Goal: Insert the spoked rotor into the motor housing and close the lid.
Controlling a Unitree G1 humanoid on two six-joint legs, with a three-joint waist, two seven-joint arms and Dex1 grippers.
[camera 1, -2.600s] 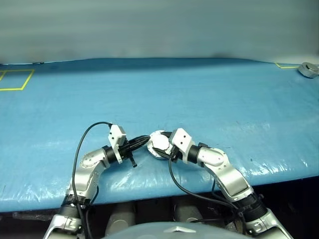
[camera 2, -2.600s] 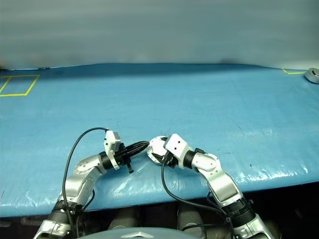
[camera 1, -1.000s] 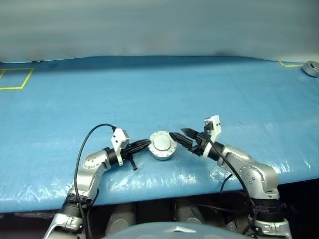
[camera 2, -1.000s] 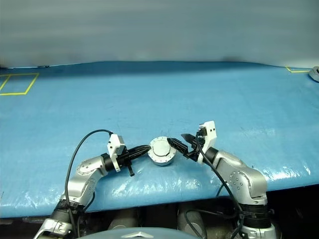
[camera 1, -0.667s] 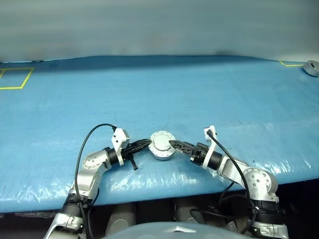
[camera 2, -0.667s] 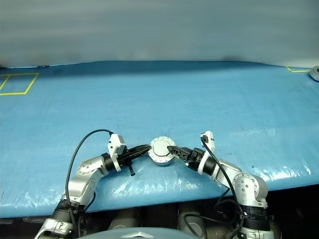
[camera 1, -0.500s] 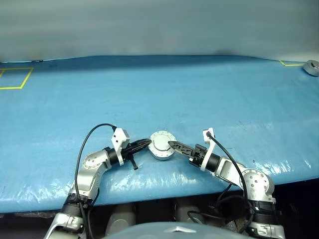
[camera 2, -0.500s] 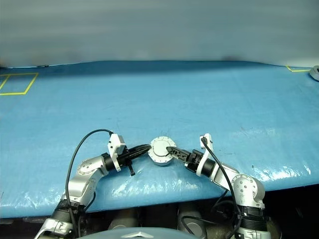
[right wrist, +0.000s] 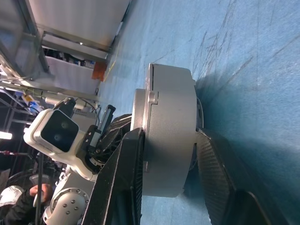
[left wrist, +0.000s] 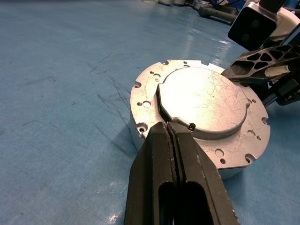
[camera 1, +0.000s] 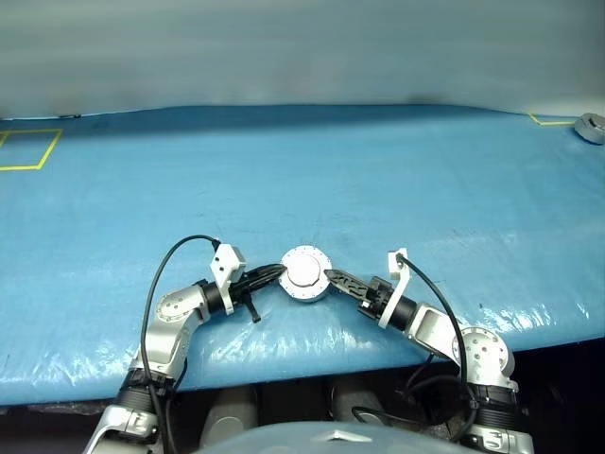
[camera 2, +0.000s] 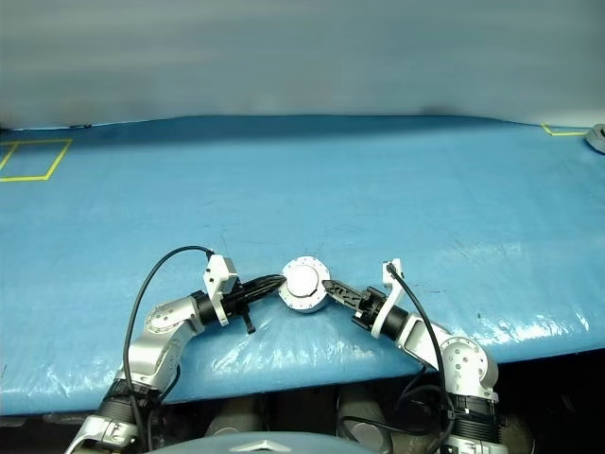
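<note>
Near the front edge of the blue surface [camera 1: 397, 170]: the motor housing [camera 1: 305, 274] sits between the two hands, and it serves as the landmark for every place below.
Motor housing: a round grey metal puck resting flat on the surface, its plain side wall toward the robot.
Lid: the lid [left wrist: 201, 101] lies flat on top of the housing, smooth grey face up, so the housing is shut.
Housing contents: nothing of the inside can be seen with the lid down, so whether the spoked rotor is in there cannot be told.
Flange: a ring of small holes runs round the housing's top rim outside the lid.
Left hand: the left hand [camera 1: 271, 273] is on the housing's left side, its two black fingers [left wrist: 161, 154] pressed together with nothing between them, their tips at the housing's top rim beside the lid's edge.
Right hand: the right hand [camera 1: 336, 280] is on the housing's right side, one finger [right wrist: 123, 173] above the lid face and the other under the housing's base, clasping the housing top and bottom.
Yellow tape: an outlined square [camera 1: 26, 149] lies far to the housing's left and back, and a yellow corner mark [camera 1: 546, 120] far to its right and back.
Grey object: a small grey object [camera 1: 591, 128] rests at the far right corner of the surface, well apart from the housing; too small to tell what it is.
</note>
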